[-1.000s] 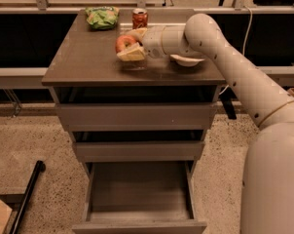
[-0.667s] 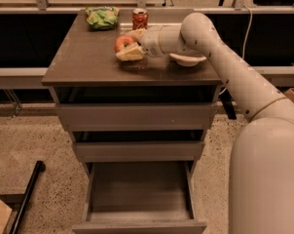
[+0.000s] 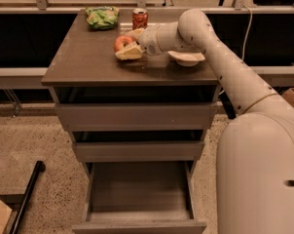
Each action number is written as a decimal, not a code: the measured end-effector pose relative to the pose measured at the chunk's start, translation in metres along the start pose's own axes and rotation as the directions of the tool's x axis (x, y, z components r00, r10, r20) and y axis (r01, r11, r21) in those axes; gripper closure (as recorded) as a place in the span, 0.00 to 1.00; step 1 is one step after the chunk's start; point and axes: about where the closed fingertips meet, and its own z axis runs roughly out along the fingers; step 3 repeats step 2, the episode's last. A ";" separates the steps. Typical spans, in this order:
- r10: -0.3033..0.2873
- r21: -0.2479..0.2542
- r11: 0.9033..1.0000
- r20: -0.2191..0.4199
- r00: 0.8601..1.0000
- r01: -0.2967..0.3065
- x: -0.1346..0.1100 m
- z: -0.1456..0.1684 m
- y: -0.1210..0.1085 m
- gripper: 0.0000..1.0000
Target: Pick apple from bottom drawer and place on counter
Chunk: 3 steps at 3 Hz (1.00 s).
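The red apple with a yellowish patch sits between the pale fingers of my gripper, low over the middle of the glossy grey-brown counter, touching or almost touching it. The gripper is opening around the apple, and my arm reaches in from the right. The bottom drawer is pulled out below and shows an empty tray.
A red soda can and a green bag stand at the counter's back edge. A white bowl sits right of the gripper, under the arm. The two upper drawers are partly open. A black pole lies on the floor at left.
The gripper with the apple has shifted very slightly left and back over the counter. Nothing else has moved.
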 end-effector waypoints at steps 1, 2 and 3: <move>0.001 -0.005 1.000 0.001 1.000 -0.001 0.000 0.003 0.002 0.00; 0.001 -0.005 1.000 0.001 1.000 -0.001 0.000 0.003 0.002 0.00; 0.001 -0.005 1.000 0.001 1.000 -0.001 0.000 0.003 0.002 0.00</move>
